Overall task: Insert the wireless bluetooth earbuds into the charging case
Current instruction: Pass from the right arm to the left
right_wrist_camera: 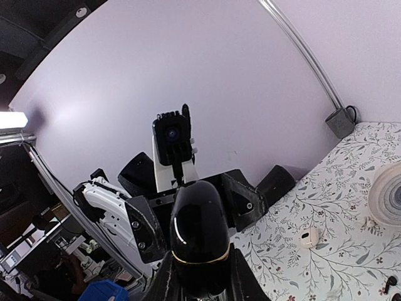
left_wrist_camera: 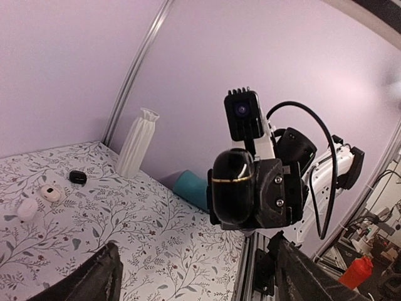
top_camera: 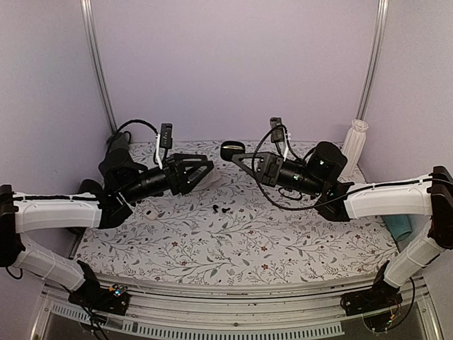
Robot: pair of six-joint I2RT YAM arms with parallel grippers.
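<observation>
From where I stand, the right gripper (top_camera: 233,154) is pinched tight on the glossy black pebble-shaped charging case (top_camera: 228,150). It holds the case in the air over the twelve o'clock side of the floral-patterned tabletop (top_camera: 283,241), well clear of the surface. A thin gold line runs round the case, and its rounded end sticks out past the fingertips toward the other arm. The left gripper (top_camera: 204,175) faces it from the nine o'clock side at about the same height, near but apart. Its two black fingers (left_wrist_camera: 94,279) are spread wide with nothing between them. The two tiny black earbuds (top_camera: 221,209) lie on the tabletop close to the middle, just beside each other, under the gap between the two grippers and touched by neither. A tall white ribbed vase (top_camera: 354,145) stands upright in the two o'clock corner against the lilac wall. Near its foot, on the side toward the middle of the table, sit a small black lump (left_wrist_camera: 78,177) and two small white oval cases (left_wrist_camera: 50,193), one after another in a loose row. A teal rounded object (top_camera: 401,227) sits at the three o'clock edge, partly hidden by the right arm, and I cannot tell what it is. Another small white case (top_camera: 150,212) rests on the tabletop toward nine o'clock, below the left arm.
</observation>
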